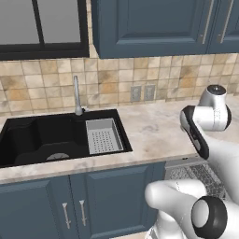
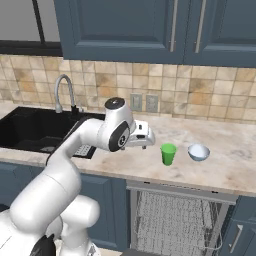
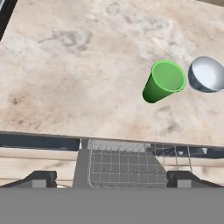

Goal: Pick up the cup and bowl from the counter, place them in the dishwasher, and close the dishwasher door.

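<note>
On the counter, just above the open dishwasher, you have the green cup standing upright with the pale bowl just beside it, apart. Your end effector hovers over the counter on the cup's sink side, jaws spread wide and holding nothing.

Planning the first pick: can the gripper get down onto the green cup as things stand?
Probably yes. The cup stands upright on the counter, apart from the bowl, and the open gripper has nothing between.
</note>
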